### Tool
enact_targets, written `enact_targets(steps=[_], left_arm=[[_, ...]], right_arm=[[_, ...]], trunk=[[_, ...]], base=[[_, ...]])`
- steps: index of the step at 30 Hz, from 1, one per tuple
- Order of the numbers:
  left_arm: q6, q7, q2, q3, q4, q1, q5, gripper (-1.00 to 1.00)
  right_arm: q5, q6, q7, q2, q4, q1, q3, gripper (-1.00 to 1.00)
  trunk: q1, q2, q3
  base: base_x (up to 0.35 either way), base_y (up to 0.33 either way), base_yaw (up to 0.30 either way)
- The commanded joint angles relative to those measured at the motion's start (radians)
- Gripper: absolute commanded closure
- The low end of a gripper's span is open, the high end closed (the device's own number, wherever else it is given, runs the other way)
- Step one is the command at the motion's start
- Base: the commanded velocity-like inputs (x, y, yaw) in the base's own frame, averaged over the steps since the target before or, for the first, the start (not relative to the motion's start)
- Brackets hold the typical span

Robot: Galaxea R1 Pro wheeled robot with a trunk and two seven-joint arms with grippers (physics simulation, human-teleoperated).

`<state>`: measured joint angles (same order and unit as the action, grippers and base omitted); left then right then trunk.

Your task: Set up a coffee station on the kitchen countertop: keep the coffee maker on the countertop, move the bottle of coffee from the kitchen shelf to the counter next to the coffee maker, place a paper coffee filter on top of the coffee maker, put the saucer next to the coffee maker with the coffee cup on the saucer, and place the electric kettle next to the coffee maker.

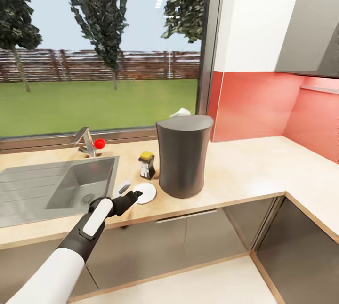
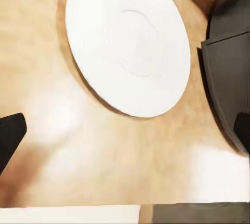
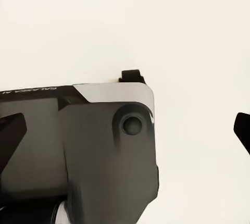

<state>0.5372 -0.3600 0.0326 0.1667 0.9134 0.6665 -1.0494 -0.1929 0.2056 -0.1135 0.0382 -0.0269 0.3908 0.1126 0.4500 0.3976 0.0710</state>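
The tall dark grey coffee maker (image 1: 182, 156) stands on the beige countertop (image 1: 245, 167), and the white paper coffee filter (image 1: 180, 112) peeks over its top rim. Just left of it stands the brown, yellow-capped bottle of coffee (image 1: 147, 164). The white saucer (image 1: 146, 192) (image 2: 127, 41) lies flat in front of the bottle, bare. My left gripper (image 1: 134, 196) (image 2: 120, 104) hovers low at the saucer's near edge, open, its dark fingers (image 2: 229, 73) spread wide with nothing between them. My right gripper (image 3: 125, 130) is open. The coffee cup, electric kettle and kitchen shelf are out of view.
A steel sink (image 1: 61, 186) with a faucet (image 1: 87, 141) and red knob (image 1: 99, 143) lies left of my arm. A big window is behind the counter, a red backsplash (image 1: 254, 106) to the right. The counter turns a corner at right over grey cabinet fronts (image 1: 202, 243).
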Motion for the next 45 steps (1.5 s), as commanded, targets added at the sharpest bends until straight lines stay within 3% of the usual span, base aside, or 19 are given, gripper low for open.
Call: enact_targets(steps=[1,30,35,40,45], left_arm=[[0.000,-0.010,0.001,0.004,0.002,0.001,-0.010,-1.00],[0.006,-0.007,0.003,0.004,0.000,0.000,-0.016,-1.00],[0.004,-0.006,0.009,0.008,-0.025,-0.054,-0.011,-1.00],[0.002,-0.006,0.025,0.008,-0.032,-0.159,0.033,-1.00],[-0.015,-0.007,0.043,0.008,-0.041,-0.254,0.167,-1.00]], right_arm=[[-0.010,0.006,-0.005,0.000,-0.002,0.000,0.009,-1.00],[-0.011,0.006,-0.006,0.000,-0.004,0.000,0.009,-1.00],[-0.011,0.006,-0.007,0.000,-0.006,0.000,0.009,-1.00],[-0.011,0.005,-0.008,0.000,-0.007,0.000,0.009,-1.00],[-0.011,0.005,-0.008,0.000,-0.007,0.000,0.007,-1.00]], trunk=[[0.000,0.002,0.002],[0.000,0.002,0.002],[0.000,0.002,0.002],[0.000,0.002,0.005],[0.000,0.002,0.010]], base=[[-0.337,0.000,0.000],[-0.302,-0.039,0.000],[-0.024,0.000,0.000],[-0.004,0.000,0.067],[-0.001,0.000,0.161]])
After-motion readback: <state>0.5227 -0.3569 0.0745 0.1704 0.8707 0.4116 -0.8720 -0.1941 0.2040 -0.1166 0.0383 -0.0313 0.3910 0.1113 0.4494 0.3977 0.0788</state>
